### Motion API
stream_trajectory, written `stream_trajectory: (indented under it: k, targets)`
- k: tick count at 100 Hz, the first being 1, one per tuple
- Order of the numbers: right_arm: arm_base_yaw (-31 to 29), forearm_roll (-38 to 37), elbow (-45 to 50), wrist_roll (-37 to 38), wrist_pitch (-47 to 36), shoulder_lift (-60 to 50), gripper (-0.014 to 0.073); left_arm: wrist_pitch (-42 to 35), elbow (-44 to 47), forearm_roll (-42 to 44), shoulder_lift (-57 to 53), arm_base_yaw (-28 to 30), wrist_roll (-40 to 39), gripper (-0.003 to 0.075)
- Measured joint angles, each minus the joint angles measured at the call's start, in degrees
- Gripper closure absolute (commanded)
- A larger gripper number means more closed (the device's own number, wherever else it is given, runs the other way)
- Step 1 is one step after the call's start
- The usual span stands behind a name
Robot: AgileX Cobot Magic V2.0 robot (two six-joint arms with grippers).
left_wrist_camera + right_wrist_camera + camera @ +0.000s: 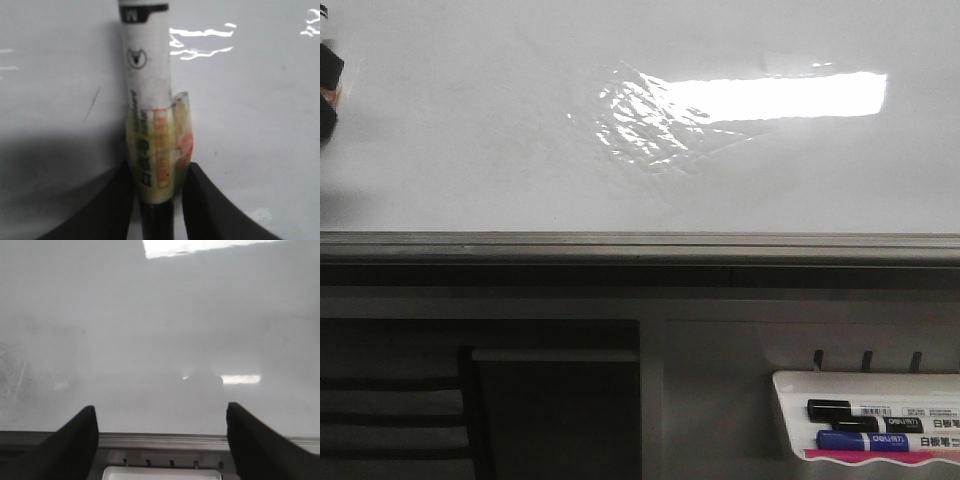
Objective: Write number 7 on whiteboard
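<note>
While my left end effector (157,200) clamps the marker (150,100) and the right (160,440) gapes empty, I should press its hidden tip squarely, lightly against the blank whiteboard (470,130).

My left gripper (157,200) is clamped on a marker (150,100), while my right gripper (160,440) has its jaws spread wide.

The whiteboard (470,130) stands upright, glossy white, with bright rectangular glare, a wrinkled film patch and a grey bottom rail.
</note>
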Motion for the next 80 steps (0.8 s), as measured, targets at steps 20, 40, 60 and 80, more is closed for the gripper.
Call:
stream_trajectory:
  k: [20,40,60,80]
  targets:
    - [0.0,0.0,0.0,0.0,0.0,0.0,0.0113,-0.11,0.0,0.0,0.14,0.0,0.0,0.065]
    - [0.0,0.0,0.0,0.0,0.0,0.0,0.0113,0.5,-0.14,0.0,0.14,0.0,0.0,0.0741]
    - [0.0,0.0,-2.76,0.0,5.35,1.09,0.0115,13.29,-3.11,0.0,-1.75,-0.11,0.12,0.0741]
    - [0.0,0.22,-10.29,-0.4,18.8,7.87,0.0115,33.14,-9.21,0.0,-4.41,-3.82,5.87,0.0741]
